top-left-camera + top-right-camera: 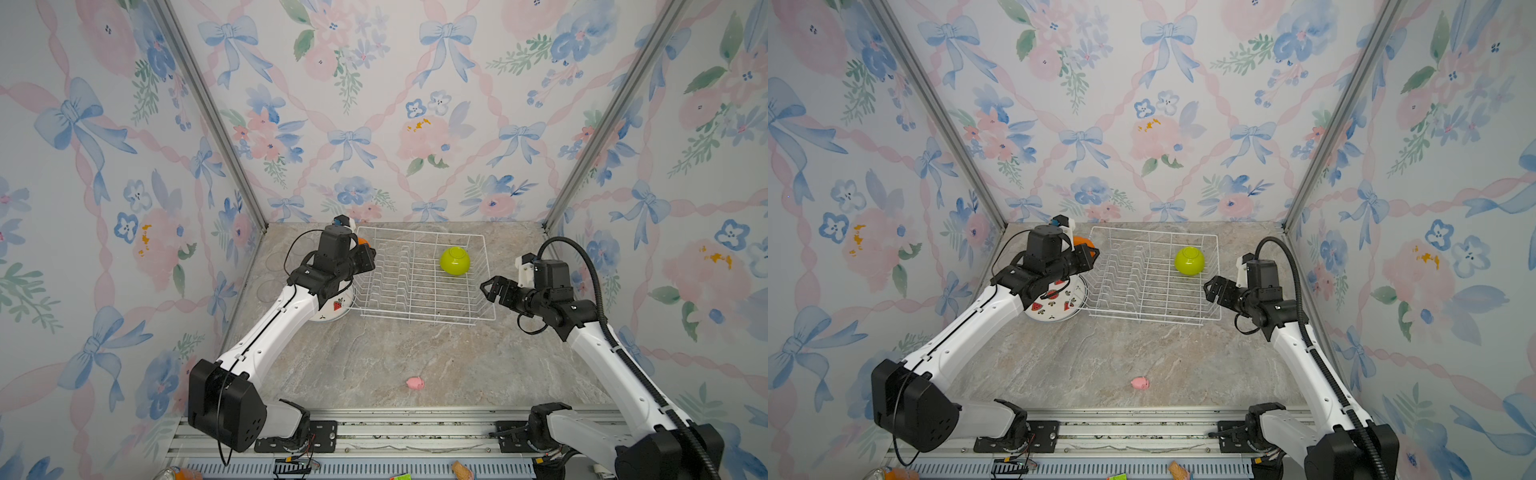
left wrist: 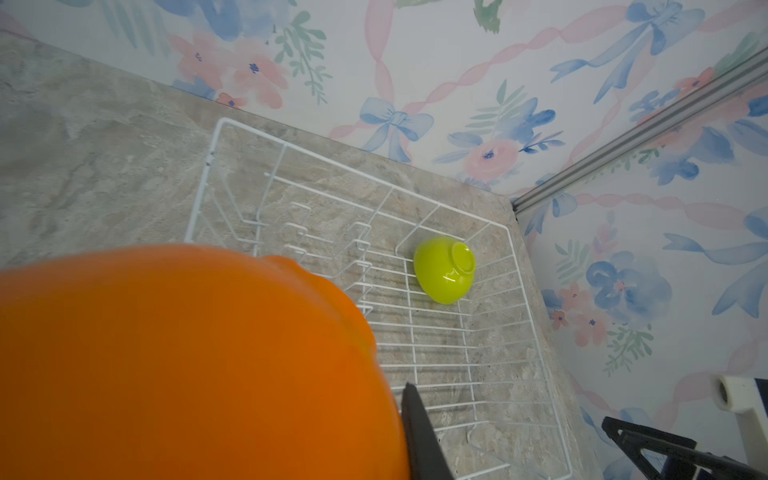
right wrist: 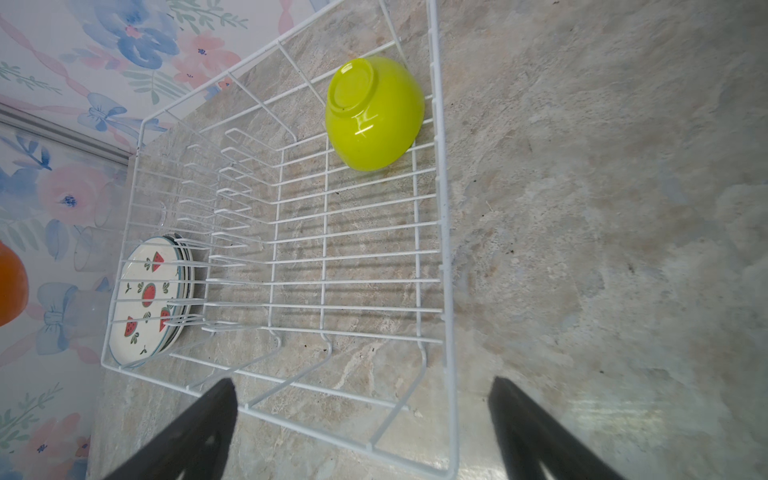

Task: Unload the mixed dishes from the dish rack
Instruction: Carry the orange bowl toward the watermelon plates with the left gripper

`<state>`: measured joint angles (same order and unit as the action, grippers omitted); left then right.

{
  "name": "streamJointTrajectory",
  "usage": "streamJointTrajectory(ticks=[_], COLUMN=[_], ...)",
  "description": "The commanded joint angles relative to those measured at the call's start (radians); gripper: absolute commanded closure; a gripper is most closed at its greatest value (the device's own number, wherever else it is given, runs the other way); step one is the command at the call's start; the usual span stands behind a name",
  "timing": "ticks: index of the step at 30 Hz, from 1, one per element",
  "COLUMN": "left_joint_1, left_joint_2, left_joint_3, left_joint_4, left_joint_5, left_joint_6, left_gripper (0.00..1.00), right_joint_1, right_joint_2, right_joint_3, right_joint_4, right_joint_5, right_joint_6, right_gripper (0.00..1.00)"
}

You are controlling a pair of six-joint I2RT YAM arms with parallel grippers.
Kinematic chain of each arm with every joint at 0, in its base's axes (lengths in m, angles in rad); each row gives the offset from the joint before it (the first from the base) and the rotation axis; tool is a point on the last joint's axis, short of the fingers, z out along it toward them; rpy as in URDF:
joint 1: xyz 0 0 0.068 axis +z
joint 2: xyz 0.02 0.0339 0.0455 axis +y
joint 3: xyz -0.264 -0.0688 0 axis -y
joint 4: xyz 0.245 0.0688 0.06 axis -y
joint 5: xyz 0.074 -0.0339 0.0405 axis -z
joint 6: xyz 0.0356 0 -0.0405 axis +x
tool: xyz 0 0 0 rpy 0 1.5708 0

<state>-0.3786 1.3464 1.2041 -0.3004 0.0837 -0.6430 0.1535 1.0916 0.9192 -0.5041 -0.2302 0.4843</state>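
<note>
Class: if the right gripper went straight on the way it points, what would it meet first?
Likely the near wire side of the rack, ahead of the right gripper; the green bowl lies further in. Depth is unclear.

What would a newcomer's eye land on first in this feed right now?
The lime-green bowl, lying bottom-up in the far right corner of the dish rack. Next, the orange bowl pinched in the left gripper at the rack's far left corner, filling much of the left wrist view. Then the fruit-print plates, stacked on the table beside the rack's left side.
</note>
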Motion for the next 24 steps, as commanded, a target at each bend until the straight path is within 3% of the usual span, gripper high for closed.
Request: streamJointTrajectory(ticks=[1,9,24], left_joint_1=[0.064,0.212,0.219], left_joint_2=[-0.078,-0.077,0.440], left_joint_3=[-0.040,-0.054,0.321], left_joint_4=[-0.062,-0.139,-0.213], left_joint_5=[-0.061,-0.085,-0.102], left_joint_6=[0.032,0.065,0.142], left_gripper=[1.00,1.00,1.00], right_joint_1=[0.008,0.008,0.001], right_joint_2=[0.008,0.061,0.089], right_joint_3=[0.024,0.033,0.068], right_joint_4=[-0.002,0.009,-0.034], right_joint_5=[0.036,0.045,0.061], right_joint_6=[-0.024,-0.031,-0.053], right_gripper=[0.03,0.03,0.03])
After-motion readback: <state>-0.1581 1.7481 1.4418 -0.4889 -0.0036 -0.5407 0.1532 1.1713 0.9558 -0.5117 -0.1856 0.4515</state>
